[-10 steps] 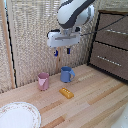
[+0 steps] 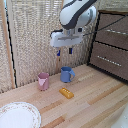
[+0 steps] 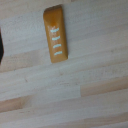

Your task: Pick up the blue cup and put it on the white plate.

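My pincer [image 2: 64, 51] hangs in the air above the desk [image 2: 95, 100], its two dark fingers [image 2: 58, 52] pointing down and spread apart, with nothing between them. It is clear of every object. Lower than it, and somewhat farther from the camera, the blue cup [image 2: 66, 74] stands upright on the wood with its handle turned toward the exterior view's right. Just to that view's left of it, apart and not touching, stands the pink cup [image 2: 43, 81], also upright. Nearer than both cups lies a small orange block [image 2: 66, 92], flat on the desk; the wrist view shows the same orange block [image 3: 55, 33] as an elongated piece with a row of pale markings along its face, resting on light wooden boards. The white plate [image 2: 18, 116] sits at the near left corner of the exterior view, well apart from the blue cup, its patterned rim partly cut off by the frame. A dark drawer cabinet [image 2: 111, 42] stands at the far right.
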